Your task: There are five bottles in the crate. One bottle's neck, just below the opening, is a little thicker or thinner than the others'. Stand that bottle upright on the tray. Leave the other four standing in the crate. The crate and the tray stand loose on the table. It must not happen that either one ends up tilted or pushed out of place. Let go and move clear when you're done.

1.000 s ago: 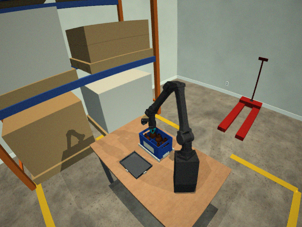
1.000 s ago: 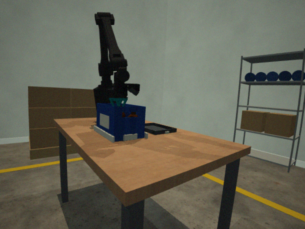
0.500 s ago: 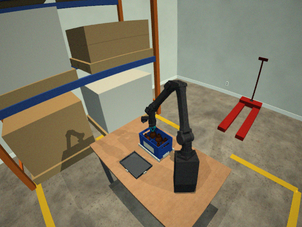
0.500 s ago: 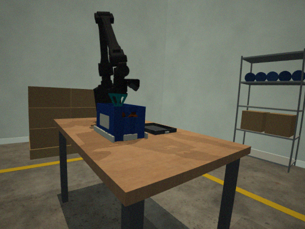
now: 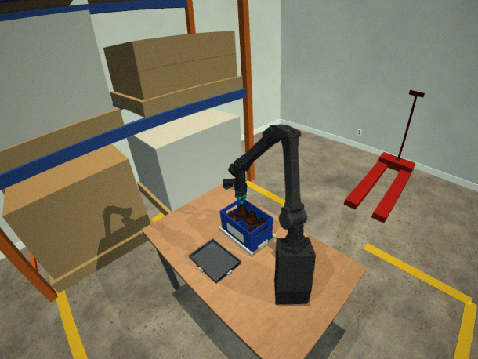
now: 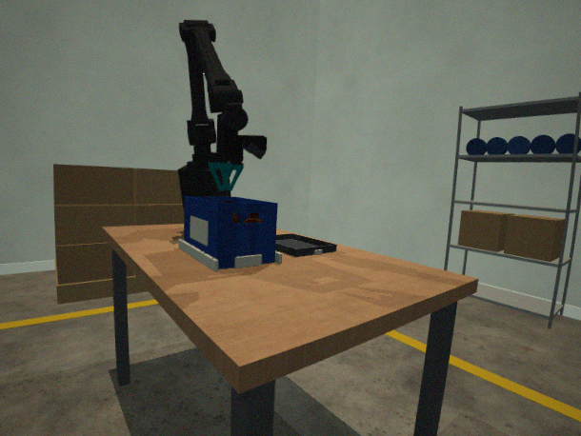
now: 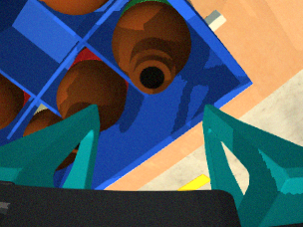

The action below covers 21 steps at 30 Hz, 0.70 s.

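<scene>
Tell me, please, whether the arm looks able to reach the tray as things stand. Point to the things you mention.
Probably yes: the black tray (image 5: 215,260) (image 6: 300,245) lies beside the crate (image 5: 246,231) (image 6: 248,238) (image 7: 164,116), with nothing visible standing on it.

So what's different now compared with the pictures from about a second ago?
The hand has risen, from down at the crate's rim to above it, with nothing between its fingers. The crate and tray look unmoved.
</scene>
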### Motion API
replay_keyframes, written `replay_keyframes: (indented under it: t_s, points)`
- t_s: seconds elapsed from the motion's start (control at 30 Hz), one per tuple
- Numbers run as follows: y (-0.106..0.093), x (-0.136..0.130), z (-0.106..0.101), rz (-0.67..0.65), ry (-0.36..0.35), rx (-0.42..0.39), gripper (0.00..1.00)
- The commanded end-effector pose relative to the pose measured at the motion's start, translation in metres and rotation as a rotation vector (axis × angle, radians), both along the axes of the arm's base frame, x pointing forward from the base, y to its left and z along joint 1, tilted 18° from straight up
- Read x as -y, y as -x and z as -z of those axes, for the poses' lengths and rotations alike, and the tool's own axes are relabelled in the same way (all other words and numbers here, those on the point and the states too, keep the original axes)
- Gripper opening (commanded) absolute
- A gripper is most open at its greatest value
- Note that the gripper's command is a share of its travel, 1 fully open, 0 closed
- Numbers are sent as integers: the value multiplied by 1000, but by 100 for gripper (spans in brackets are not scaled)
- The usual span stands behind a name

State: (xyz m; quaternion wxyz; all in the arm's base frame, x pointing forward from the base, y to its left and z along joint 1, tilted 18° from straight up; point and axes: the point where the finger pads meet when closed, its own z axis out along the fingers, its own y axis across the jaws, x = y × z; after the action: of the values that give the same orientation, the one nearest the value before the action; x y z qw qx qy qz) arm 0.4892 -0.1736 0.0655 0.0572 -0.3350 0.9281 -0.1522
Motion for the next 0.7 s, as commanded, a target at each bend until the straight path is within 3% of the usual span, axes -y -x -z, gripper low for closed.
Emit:
replay_keyframes:
  t_s: [0.0, 0.07, 0.13, 0.2, 0.27, 0.37, 0.5, 0.53, 0.67]
  points:
    - [-17, -4, -38, 1, 16, 55, 61]
    - [-15, -4, -43, 4, 16, 56, 61]
    - [-13, -3, -26, 8, 5, 18, 61]
    - [6, -10, -16, 5, -4, -15, 61]
    - [6, -10, -16, 5, -4, -15, 61]
    - [-6, -9, -43, 2, 10, 38, 61]
    - [-5, -7, -29, 7, 2, 10, 61]
    - [-5, -7, -29, 6, 3, 10, 0]
    - [-5, -7, -29, 6, 3, 10, 0]
